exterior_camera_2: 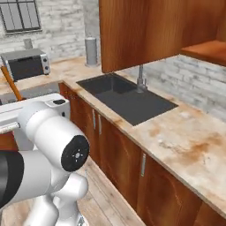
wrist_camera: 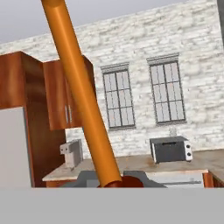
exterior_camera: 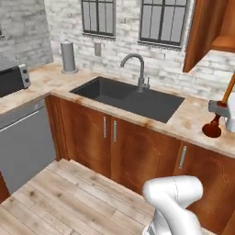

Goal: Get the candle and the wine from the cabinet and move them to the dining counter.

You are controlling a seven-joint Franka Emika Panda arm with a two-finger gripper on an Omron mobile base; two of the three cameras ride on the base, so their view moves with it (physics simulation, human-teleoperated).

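Note:
The candle [exterior_camera: 228, 92] is a thin orange taper in a dark red holder [exterior_camera: 212, 128], tilted at the right edge of the left base view, over the right part of the sink counter. My gripper [exterior_camera: 219, 108] is shut on it just above the holder. In the hand view the candle [wrist_camera: 81, 96] runs as a thick diagonal up from the holder [wrist_camera: 127, 181] between the fingers. Its taper [exterior_camera_2: 11, 84] also pokes up beside the arm in the right base view. The cabinet [exterior_camera_2: 141, 31] hangs above with its door swung open. The wine and the dining counter are out of view.
A black sink [exterior_camera: 128, 96] with a grey faucet [exterior_camera: 137, 69] is set in the stained counter [exterior_camera_2: 190, 141]. A paper towel roll [exterior_camera: 69, 57] and a toaster oven [exterior_camera_2: 26, 64] stand further left. A dishwasher [exterior_camera: 23, 147] sits below. Wooden floor [exterior_camera: 69, 197] lies in front.

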